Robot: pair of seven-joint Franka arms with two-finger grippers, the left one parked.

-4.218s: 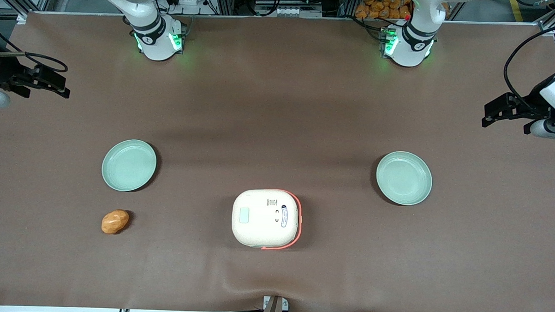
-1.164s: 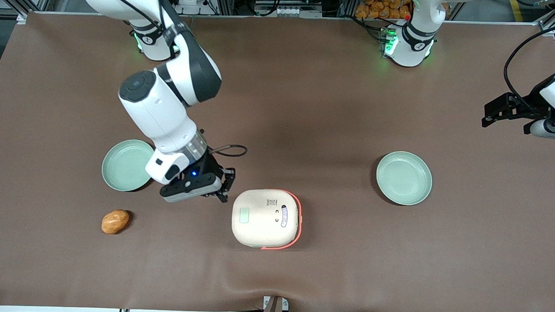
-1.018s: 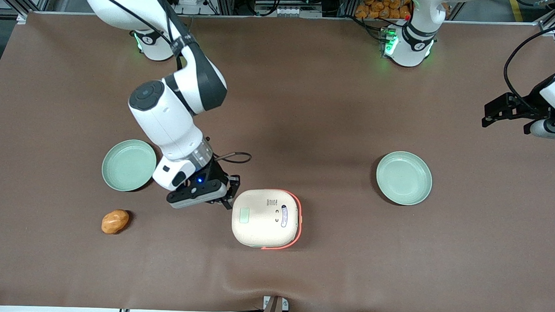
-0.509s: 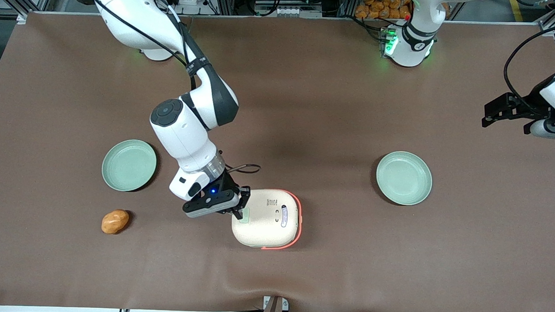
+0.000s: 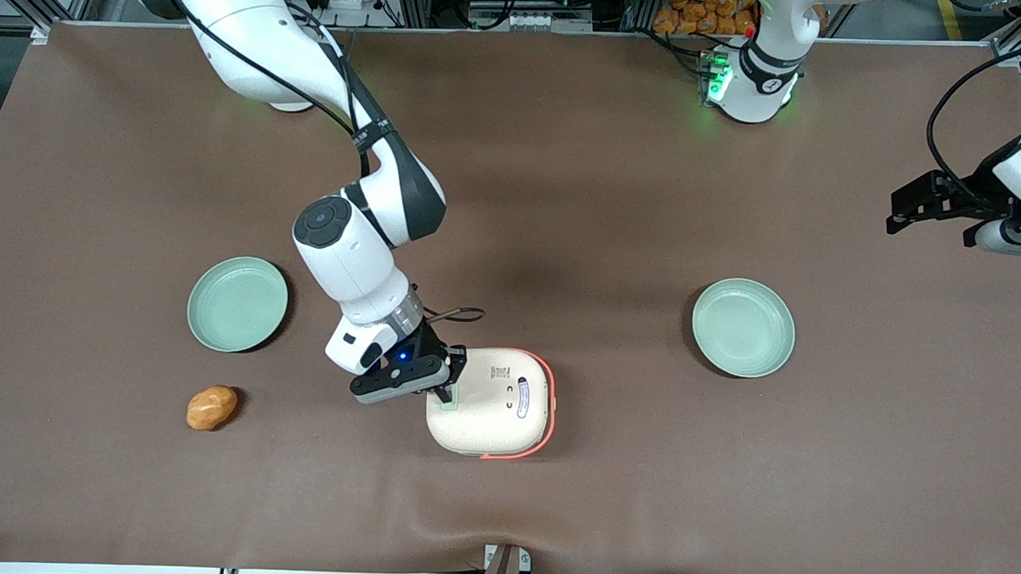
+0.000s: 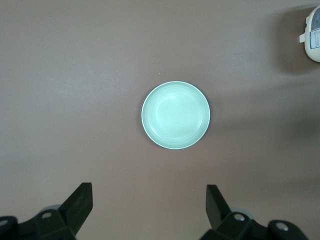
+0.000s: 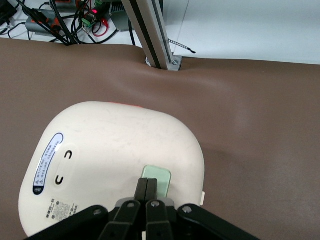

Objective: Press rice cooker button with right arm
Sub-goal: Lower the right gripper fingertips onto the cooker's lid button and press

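The rice cooker (image 5: 494, 401) is a cream-white rounded-square box with a coral-orange band, lid closed, near the table's front middle. It also shows in the right wrist view (image 7: 100, 155) and partly in the left wrist view (image 6: 313, 29). Its pale green button (image 7: 159, 177) sits on the lid at the working arm's side. The right arm (image 5: 350, 256) reaches down to it. My gripper (image 5: 447, 393) is shut, its fingers pressed together, tips (image 7: 147, 183) over the near edge of the green button (image 5: 450, 401). I cannot tell whether they touch it.
Two mint-green plates (image 5: 237, 303) (image 5: 743, 326) lie on the brown table cover, one toward each arm's end; the second also shows in the left wrist view (image 6: 175, 114). An orange-brown potato-like lump (image 5: 212, 407) lies nearer the front camera than the first plate. A metal post (image 7: 150, 35) stands at the table's front edge.
The right arm has swung in from the working arm's end and come down, bringing the open gripper from beside the plate onto the cooker's lid over the green button, where it has shut.
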